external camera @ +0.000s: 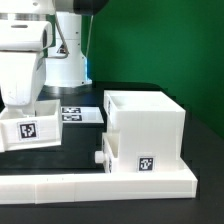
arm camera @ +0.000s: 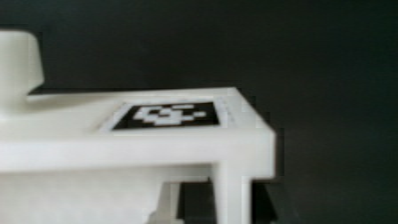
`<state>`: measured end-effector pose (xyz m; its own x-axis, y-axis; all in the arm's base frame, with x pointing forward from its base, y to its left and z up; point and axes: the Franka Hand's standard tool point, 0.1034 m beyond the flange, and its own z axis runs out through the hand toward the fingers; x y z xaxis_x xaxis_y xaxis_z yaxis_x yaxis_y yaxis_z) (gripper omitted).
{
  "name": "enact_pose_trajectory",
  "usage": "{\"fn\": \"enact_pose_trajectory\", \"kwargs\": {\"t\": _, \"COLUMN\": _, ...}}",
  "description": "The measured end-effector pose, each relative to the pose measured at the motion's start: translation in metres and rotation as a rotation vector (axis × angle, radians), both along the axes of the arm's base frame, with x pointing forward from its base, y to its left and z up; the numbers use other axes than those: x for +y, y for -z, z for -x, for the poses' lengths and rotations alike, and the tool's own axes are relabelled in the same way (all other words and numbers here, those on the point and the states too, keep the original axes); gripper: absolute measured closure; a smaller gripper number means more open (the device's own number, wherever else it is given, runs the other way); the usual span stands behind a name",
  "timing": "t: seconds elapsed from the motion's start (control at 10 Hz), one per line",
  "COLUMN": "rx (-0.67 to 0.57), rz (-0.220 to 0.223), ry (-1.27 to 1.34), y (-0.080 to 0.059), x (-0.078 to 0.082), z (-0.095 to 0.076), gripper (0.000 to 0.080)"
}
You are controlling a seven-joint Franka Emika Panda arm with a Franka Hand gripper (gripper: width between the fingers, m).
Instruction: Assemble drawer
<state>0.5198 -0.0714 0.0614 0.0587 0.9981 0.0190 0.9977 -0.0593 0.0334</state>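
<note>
Behind the low rail (external camera: 100, 185) on the table (external camera: 60, 152), light, stiff, slick plastic: box shell (external camera: 150, 125) at the exterior view's right, tagged part (external camera: 28, 128) beneath the fingers, closed on it; best pinched across a thin wall.

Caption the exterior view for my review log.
Gripper at the smaller tagged drawer part; the box shell stands apart beside the white rail.
</note>
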Motion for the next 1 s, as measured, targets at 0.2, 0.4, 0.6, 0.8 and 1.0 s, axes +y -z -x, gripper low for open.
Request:
{"fn": "enact_pose_trajectory", "kwargs": {"t": 0.2, "rx": -0.003, "rz": 0.001, "ry": 0.000, "y": 0.000, "x": 0.000, "z": 0.000, "gripper": 0.0757}}
{"fn": "enact_pose_trajectory", "kwargs": {"t": 0.4, "rx": -0.043, "rz": 0.009, "ry": -0.013, "y": 0.001, "x": 0.011, "z": -0.003, "gripper": 0.0757}}
{"fn": "enact_pose_trajectory", "kwargs": {"t": 0.6, "rx": -0.051, "rz": 0.017, "ry": -0.024, "y": -0.001, "x": 0.031, "z": -0.011, "gripper": 0.0757}}
{"fn": "enact_pose_trajectory", "kwargs": {"t": 0.8, "rx": -0.045, "rz": 0.020, "ry": -0.035, "y": 0.001, "x": 0.035, "z": -0.013, "gripper": 0.0757}}
{"fn": "enact_pose_trajectory", "kwargs": {"t": 1.0, "rx": -0.044, "rz": 0.026, "ry": -0.017, "y": 0.001, "x": 0.038, "z": -0.013, "gripper": 0.0757}}
